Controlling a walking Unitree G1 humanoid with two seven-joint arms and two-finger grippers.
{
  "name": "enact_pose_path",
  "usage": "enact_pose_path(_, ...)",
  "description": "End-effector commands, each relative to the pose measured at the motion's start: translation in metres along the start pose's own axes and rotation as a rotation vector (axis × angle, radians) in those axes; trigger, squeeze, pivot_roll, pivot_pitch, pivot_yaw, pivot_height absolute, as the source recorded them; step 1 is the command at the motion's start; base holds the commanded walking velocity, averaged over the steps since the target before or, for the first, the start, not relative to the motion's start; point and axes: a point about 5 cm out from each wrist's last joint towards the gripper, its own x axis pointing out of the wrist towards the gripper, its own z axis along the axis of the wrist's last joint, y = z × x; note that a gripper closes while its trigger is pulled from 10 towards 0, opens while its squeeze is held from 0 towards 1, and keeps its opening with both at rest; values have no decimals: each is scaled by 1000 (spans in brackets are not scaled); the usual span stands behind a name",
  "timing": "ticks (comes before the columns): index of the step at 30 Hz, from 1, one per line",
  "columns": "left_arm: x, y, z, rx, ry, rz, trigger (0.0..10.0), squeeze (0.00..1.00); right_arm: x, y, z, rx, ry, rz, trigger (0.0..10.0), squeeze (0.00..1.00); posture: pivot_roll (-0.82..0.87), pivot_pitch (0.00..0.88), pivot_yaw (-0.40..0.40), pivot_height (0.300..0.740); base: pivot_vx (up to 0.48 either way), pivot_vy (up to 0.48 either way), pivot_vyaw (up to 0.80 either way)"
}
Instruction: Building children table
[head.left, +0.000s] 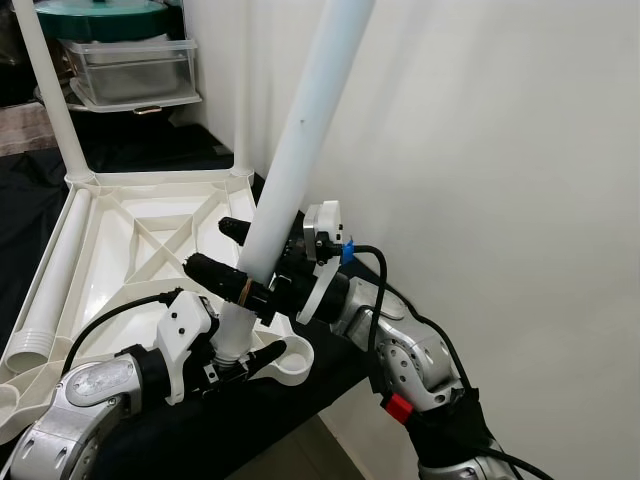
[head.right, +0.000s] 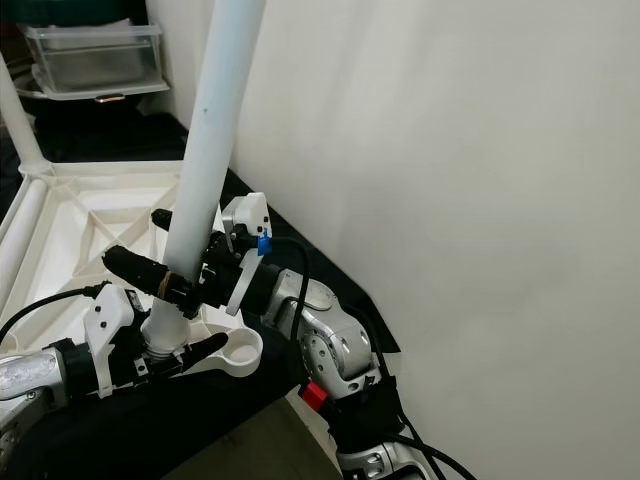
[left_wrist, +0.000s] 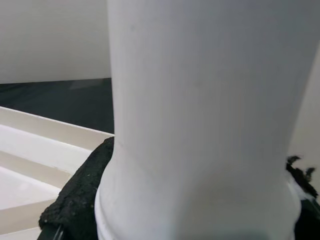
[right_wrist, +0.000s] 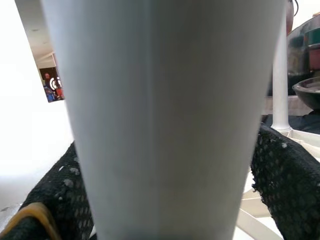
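White wall backs an upturned white tabletop (head.left: 130, 225) on black cloth (head.right: 200, 420). Its leaning leg (head.left: 300, 140) is held beside the near corner socket (head.left: 285, 360), right gripper (head.left: 232, 250) clamped mid-shaft, left gripper (head.left: 240, 365) clamped at its base; wrist views show mesh-textured fingers (right_wrist: 282, 185)

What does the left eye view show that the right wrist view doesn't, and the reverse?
Left eye view alone: the corner socket beside the leg's foot, the left gripper at the base of the white leg, a spare leg lying along the tabletop's edge, and a clear bin behind.

Right wrist view alone: the mesh texture of the black fingers pressed to either side of the leg.

Both: the upturned white tabletop, the right gripper with jaws closed around the white leg, and an already fitted upright leg.
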Motion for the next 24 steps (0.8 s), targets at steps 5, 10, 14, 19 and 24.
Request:
enact_pose_path(5,2,-5,3,25,-6,-36,0,0,-1,1,1,41,6,27,10000,0,138,0,-138,740,0,0,0)
enact_pose_path(10,2,-6,1,23,0,-43,0,0,-2,9,-3,88,-15,63,0,0,139,0,-137,740,0,0,0)
enact_pose_path(14,2,-6,1,24,2,-47,0,0,-2,11,-4,89,-20,76,0,0,140,0,-135,740,0,0,0)
enact_pose_path(19,2,-6,2,28,2,-53,0,0,-2,11,-3,92,-25,87,0,0,140,0,-134,740,0,0,0)
enact_pose_path(24,3,-6,2,26,0,-56,0,0,-2,11,-3,94,-30,88,0,0,141,0,-133,740,0,0,0)
